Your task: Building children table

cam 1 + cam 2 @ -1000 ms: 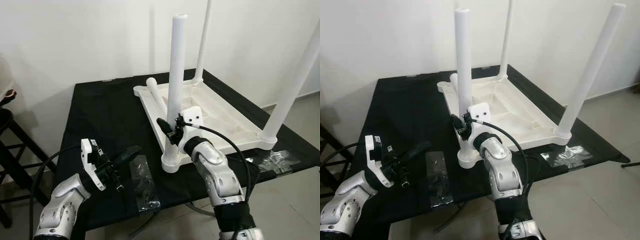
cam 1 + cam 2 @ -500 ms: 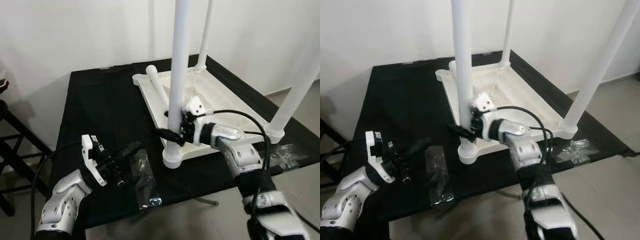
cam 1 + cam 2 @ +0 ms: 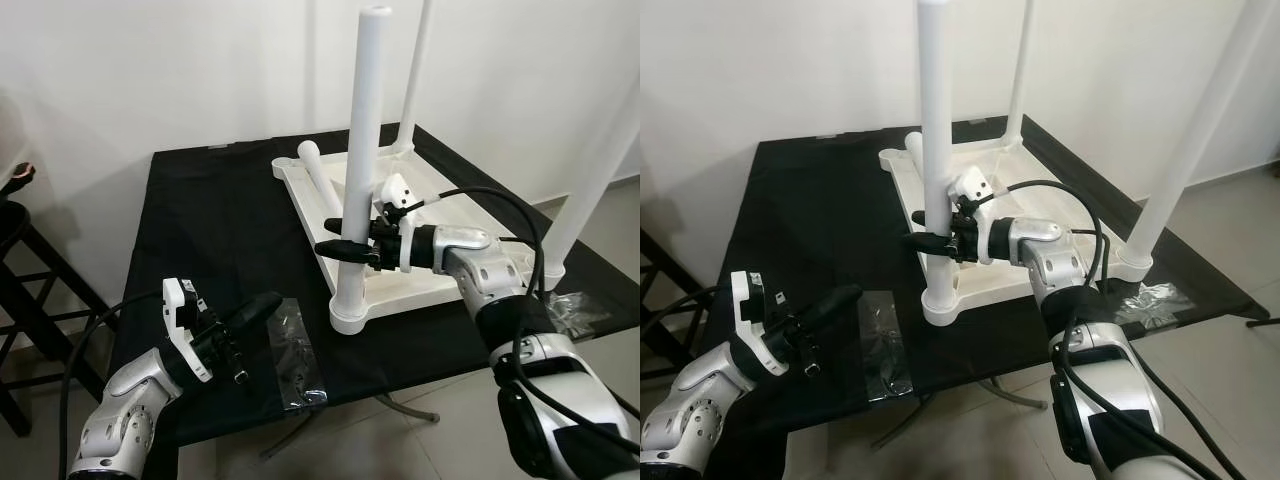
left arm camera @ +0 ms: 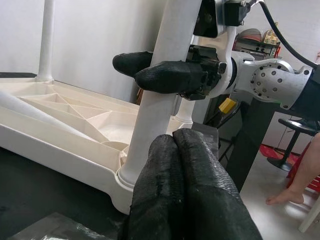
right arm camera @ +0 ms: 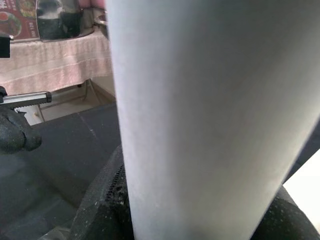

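Plastic tabletop (image 3: 440,215), white and ribbed underneath, lies upside down on a black table (image 3: 220,230) set against a pale wall. Three white legs stand upright from its corners: the near-corner leg (image 3: 360,150), a far leg (image 3: 412,80) at the back, and another leg (image 3: 590,180) on the right side. A fourth loose leg (image 3: 322,185) lies flat inside the upturned tabletop, which holds it like a shallow tray, its end resting at the back-left corner. The right gripper (image 3: 342,240) reaches in from the right and clamps the near-corner leg partway up, one black finger on each side of the tube, pressed against it. The left gripper (image 3: 255,310) hovers low over the black table's front-left part, its two fingertips (image 4: 185,200) pressed together with nothing between them, pointing toward the base of that same leg. Just beside it lies a clear plastic bag (image 3: 290,355) with small dark parts inside; what they are I cannot tell. A second crumpled clear bag (image 3: 575,308) sits at the right edge. A dark stool (image 3: 20,250) stands off to the left.
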